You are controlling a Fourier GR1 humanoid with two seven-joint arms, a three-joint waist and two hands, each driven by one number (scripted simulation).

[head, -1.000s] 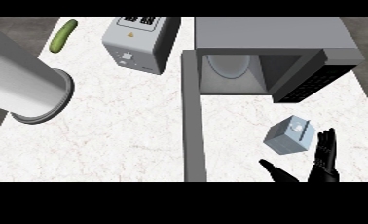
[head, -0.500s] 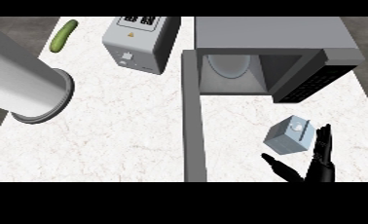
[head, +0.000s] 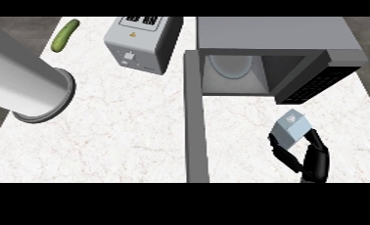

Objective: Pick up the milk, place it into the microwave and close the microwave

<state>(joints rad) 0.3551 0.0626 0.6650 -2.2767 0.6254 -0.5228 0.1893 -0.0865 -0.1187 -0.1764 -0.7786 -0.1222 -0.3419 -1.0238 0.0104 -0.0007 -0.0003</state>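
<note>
The right hand (head: 307, 158) came in from the lower edge at the right side of the head view, black against the pale marbled counter (head: 123, 131), with its thumb on one side and its fingers on the other side of the milk (head: 291, 128). The milk was a small light blue carton with a round cap on its top, tilted, and it sat in the crook of that hand, just above the palm, with the thumb and fingers reaching up along its lower edges; whether they actually pressed on the carton could not be told for certain, but they curved round it. Straight beyond the hand, farther from the robot, stood the microwave (head: 274, 35), grey, with its cavity open toward the hand and a pale round turntable (head: 231, 65) showing inside. Its dark control panel (head: 318, 79) lay just beyond the milk, near but apart from it. The open microwave door (head: 195, 121) ran as a long grey strip to the left of the hand, down to the lower edge. Well off to the left beyond the door stood a silver toaster (head: 141, 43), and farther left still a green cucumber (head: 65, 34) lay on the counter. A big grey cylinder (head: 33, 89), likely a tall object standing on the counter, filled the far left; no left hand showed.
</note>
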